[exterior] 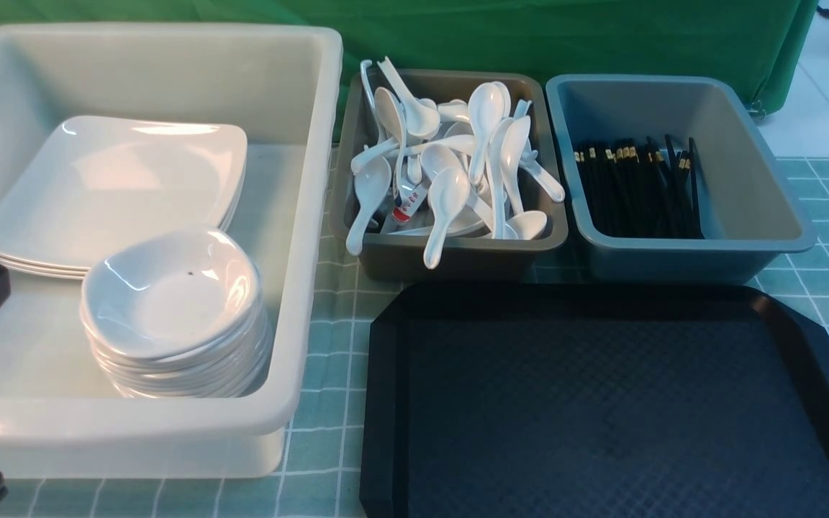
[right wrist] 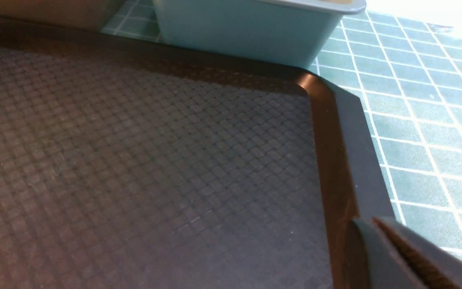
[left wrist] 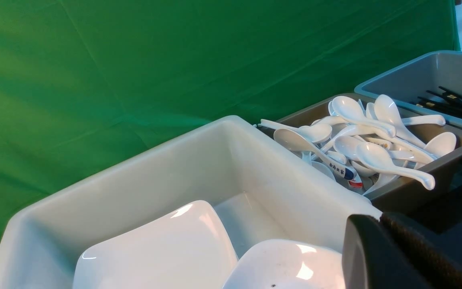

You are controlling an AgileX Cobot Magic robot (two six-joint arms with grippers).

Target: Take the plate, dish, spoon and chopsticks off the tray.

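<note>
The large black textured plastic tray (exterior: 601,403) with cut corners lay bare on the green checked tabletop (exterior: 328,345). The glossy white square plates (exterior: 112,187) and small white dishes (exterior: 170,302) sat stacked in the big white tub (exterior: 299,216), the white soup spoons (exterior: 450,165) in the brown bin (exterior: 450,252), the black chopsticks (exterior: 637,187) in the grey-blue bin (exterior: 745,216). Both pincers were closed and empty: the left pincer (left wrist: 379,249) over the tub, the right pincer (right wrist: 395,257) low over the tray's rim (a careless move could nudge it).
</note>
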